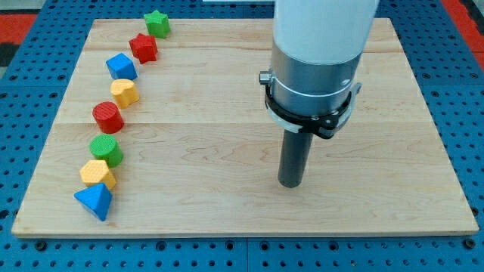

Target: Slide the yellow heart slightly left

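Note:
The yellow heart (125,92) lies on the wooden board (378,211) at the view's left, between a blue block (121,66) above it and a red cylinder (107,117) below it. My tip (290,183) rests on the board right of centre, far to the right of the heart and lower in the view. It touches no block.
The blocks form a curved line down the left side: a green star (157,23), a red star (144,47), then the blue block, heart and red cylinder, then a green cylinder (106,149), a yellow block (97,174) and a blue triangle (94,201).

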